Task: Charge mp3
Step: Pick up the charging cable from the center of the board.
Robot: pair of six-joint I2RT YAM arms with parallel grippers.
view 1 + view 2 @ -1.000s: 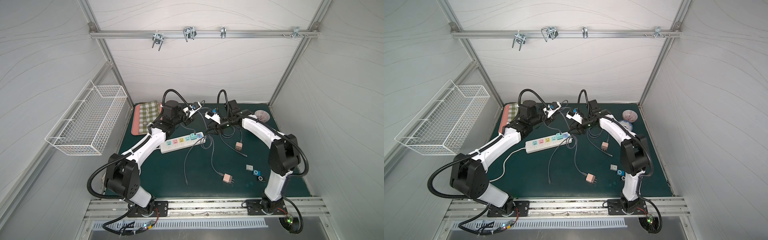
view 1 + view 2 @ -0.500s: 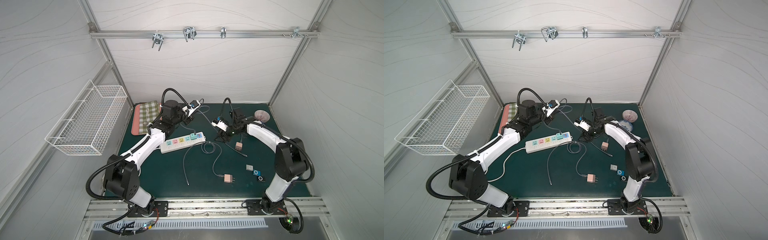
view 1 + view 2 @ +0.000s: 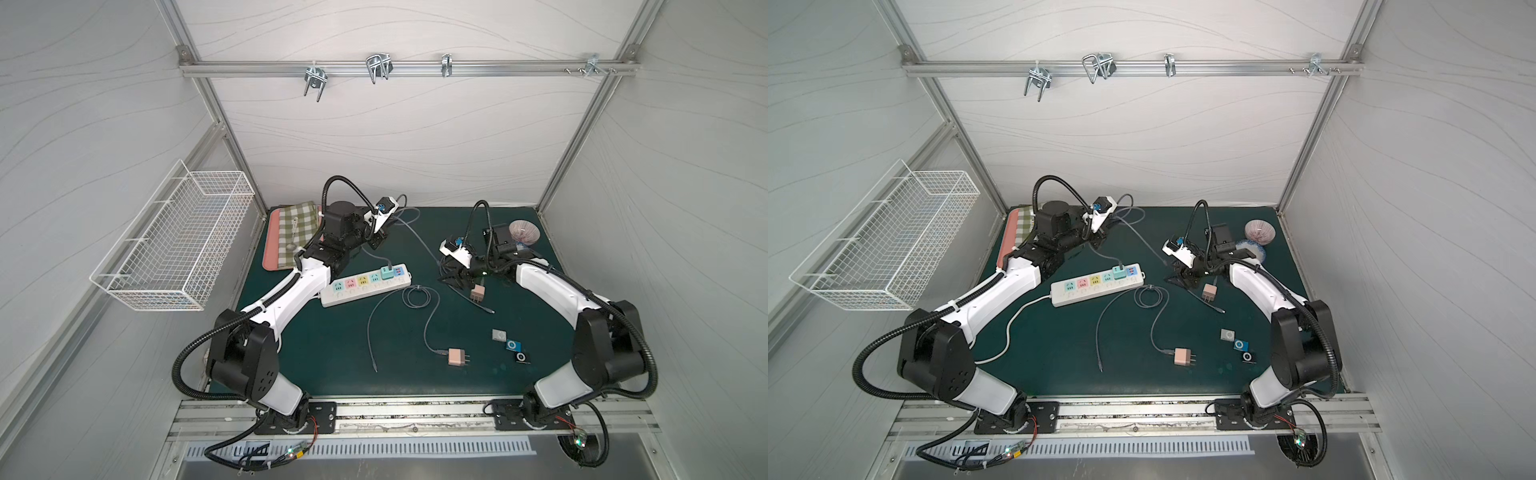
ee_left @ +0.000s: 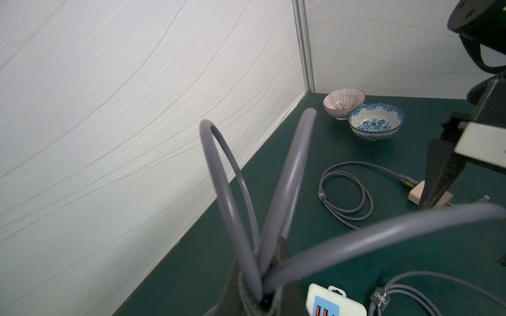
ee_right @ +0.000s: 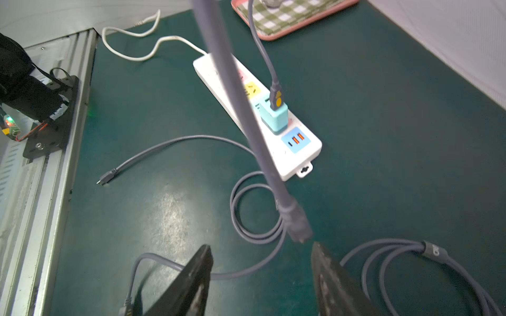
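Note:
Three small mp3 players, silver (image 3: 499, 335), blue (image 3: 513, 345) and black (image 3: 520, 357), lie at the front right of the green mat. A teal adapter (image 3: 386, 273) sits plugged in the white power strip (image 3: 365, 284). Its grey cable (image 4: 287, 177) rises to my left gripper (image 4: 262, 298), which is shut on looped strands of it at the back of the mat. The cable's free plug (image 5: 297, 227) hangs just off one fingertip of my right gripper (image 5: 261, 254). That gripper is open, holds nothing, and hovers low beside a pink adapter (image 3: 478, 293).
A second pink adapter (image 3: 457, 357) with a coiled grey cable (image 3: 417, 297) lies at front centre. Two bowls (image 4: 375, 121) stand in the back right corner. A pink tray with a checked cloth (image 3: 291, 232) is at back left, and a wire basket (image 3: 178, 245) hangs on the left wall.
My right arm has drawn back from the middle to the right, down near the pink adapter. My left gripper, still holding the cable, has shifted slightly toward the back.

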